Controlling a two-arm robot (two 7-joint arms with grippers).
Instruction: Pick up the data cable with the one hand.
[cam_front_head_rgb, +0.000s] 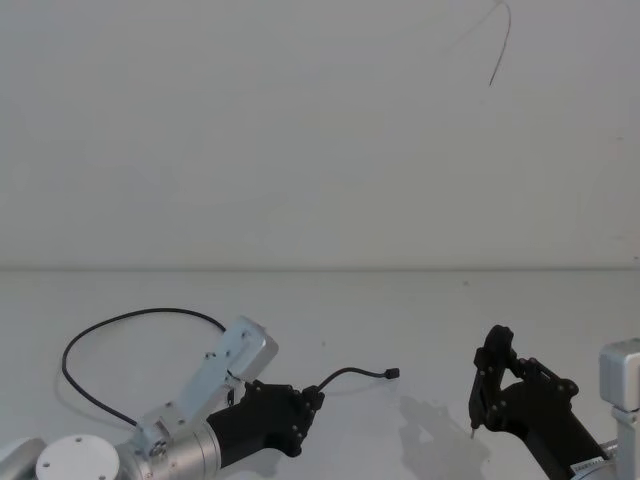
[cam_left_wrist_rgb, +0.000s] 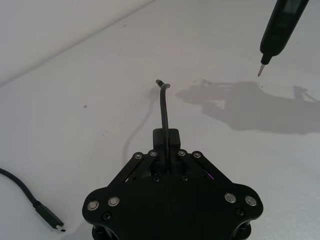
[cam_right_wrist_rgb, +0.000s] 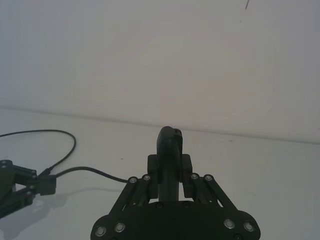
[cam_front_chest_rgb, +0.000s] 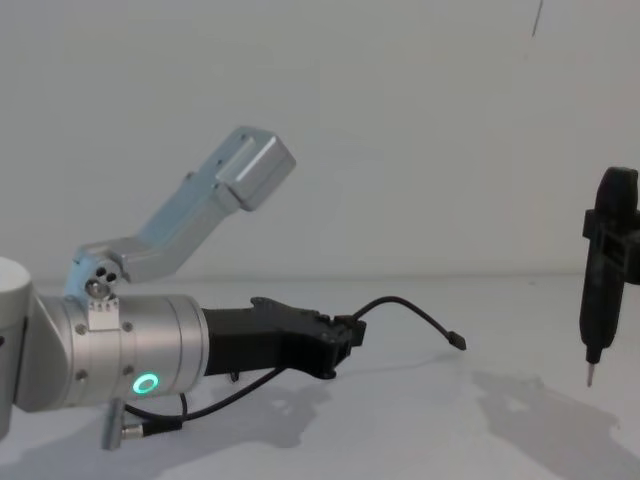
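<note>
My left gripper (cam_front_head_rgb: 315, 397) is shut on the data cable (cam_front_head_rgb: 130, 318) a short way from one end. It sits low at the front left, just above the white table (cam_front_head_rgb: 420, 310), and has a silver wrist and a green ring (cam_front_chest_rgb: 147, 383). From the shut jaws a short piece of data cable (cam_front_chest_rgb: 405, 303) arcs up and right to a small black plug (cam_front_chest_rgb: 458, 341) that hangs free. The rest loops back to the left on the table. The other plug (cam_left_wrist_rgb: 52, 220) lies flat. My right gripper (cam_front_head_rgb: 508, 385), at the front right, is shut on a slim black tool (cam_front_chest_rgb: 603, 290), tip down.
The table's far edge (cam_front_head_rgb: 320, 268) meets a plain pale wall. A thin dark line (cam_front_head_rgb: 500, 50) marks the wall at the upper right. The tool's pale tip (cam_left_wrist_rgb: 260, 70) hovers above the table to the right of the free plug.
</note>
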